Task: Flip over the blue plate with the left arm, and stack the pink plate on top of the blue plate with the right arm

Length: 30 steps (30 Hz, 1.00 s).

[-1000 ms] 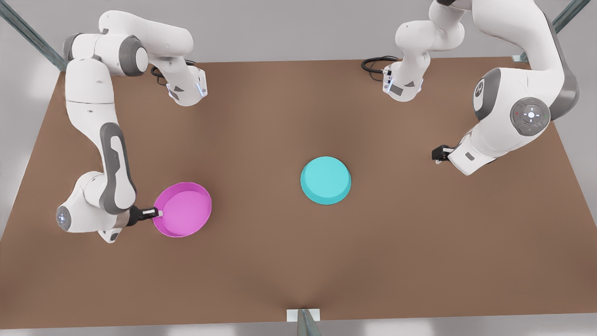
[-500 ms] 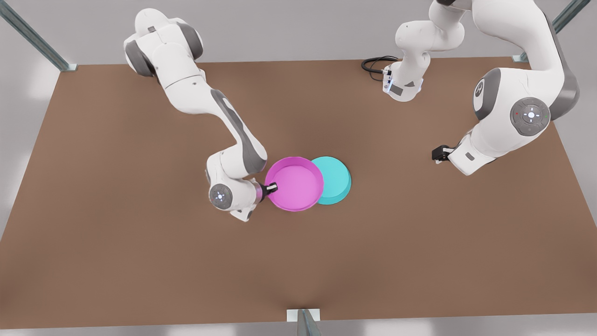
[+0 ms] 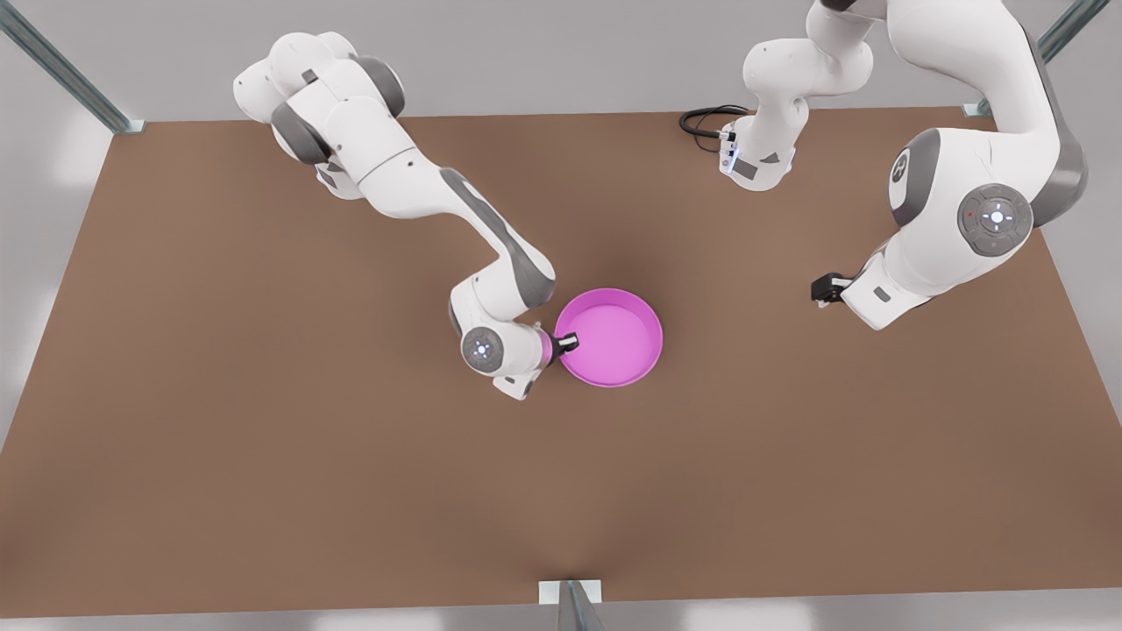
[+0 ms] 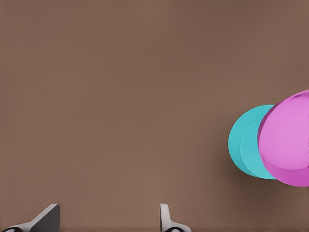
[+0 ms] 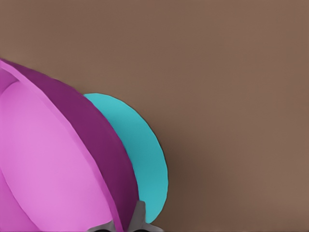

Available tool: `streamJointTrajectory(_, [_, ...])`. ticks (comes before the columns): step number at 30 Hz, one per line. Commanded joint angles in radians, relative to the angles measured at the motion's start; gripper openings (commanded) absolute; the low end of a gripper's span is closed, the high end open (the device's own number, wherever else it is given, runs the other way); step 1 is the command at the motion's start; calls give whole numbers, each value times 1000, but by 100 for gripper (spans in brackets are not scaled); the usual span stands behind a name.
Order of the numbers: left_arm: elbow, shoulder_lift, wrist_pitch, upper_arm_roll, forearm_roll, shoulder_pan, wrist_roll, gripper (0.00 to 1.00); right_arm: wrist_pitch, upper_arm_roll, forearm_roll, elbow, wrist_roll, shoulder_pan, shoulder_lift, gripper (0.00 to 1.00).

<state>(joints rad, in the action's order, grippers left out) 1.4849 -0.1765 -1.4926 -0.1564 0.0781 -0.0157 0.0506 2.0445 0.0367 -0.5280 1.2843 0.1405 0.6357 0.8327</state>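
The pink plate sits rim up directly over the blue plate, which it hides in the front view. My right gripper is shut on the pink plate's rim on the side toward the front view's left. In the right wrist view the pink plate is clamped at my right gripper, and the blue plate lies underside up beneath it. Whether the plates touch I cannot tell. My left gripper waits open at the front view's right. From the left gripper the blue plate peeks out under the pink plate.
The brown table spreads wide around the plates. A black cable lies by the arm base at the back. Metal posts stand at the back corners, and a bracket sits at the front edge.
The right arm carried the pink plate from the front view's left across to a spot over the blue plate, covering it. The left arm stayed still.
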Motion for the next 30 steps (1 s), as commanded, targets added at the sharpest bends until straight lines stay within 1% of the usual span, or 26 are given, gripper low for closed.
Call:
streamJointTrajectory(1, [0, 0, 0, 0, 0, -1, 0, 100, 0, 0, 6, -2, 5, 1, 2, 21])
streamJointTrajectory(4, [0, -12, 2, -2, 0, 0, 0, 100, 57, 20, 8, -2, 5, 2, 14, 21])
streamJointTrajectory(16, [0, -24, 3, -2, 0, 0, -2, 100, 37, 28, 11, 7, 2, 16, 5, 21])
streamJointTrajectory(17, [0, -28, 5, -2, 0, 0, -3, 100, 37, 28, 10, 7, 2, 15, 8, 47])
streamJointTrajectory(18, [-2, -28, 5, -2, 0, -1, -2, 100, 37, 28, 10, 7, 2, 15, 9, 75])
streamJointTrajectory(19, [0, -28, 5, -2, 0, -1, -3, 100, 39, 28, 10, 7, 4, 16, 9, 96])
streamJointTrajectory(20, [-2, -28, 5, -2, 0, 0, -3, 100, 39, 28, 11, 7, 4, 16, 9, 100])
streamJointTrajectory(27, [-2, -28, 5, -2, 2, 0, -3, 100, 36, 28, 11, 7, 7, 16, 3, 100])
streamJointTrajectory(28, [-2, -28, 5, -2, 2, -1, -3, 100, 7, 28, 10, 7, 8, 15, -6, 100])
streamJointTrajectory(29, [-3, -28, 5, -3, 2, -1, -3, 100, -70, 26, 14, 7, 51, 15, -47, 100])
streamJointTrajectory(30, [-3, -26, 5, -3, 2, 0, -2, 100, -217, 15, 17, 23, 56, 2, -109, 100])
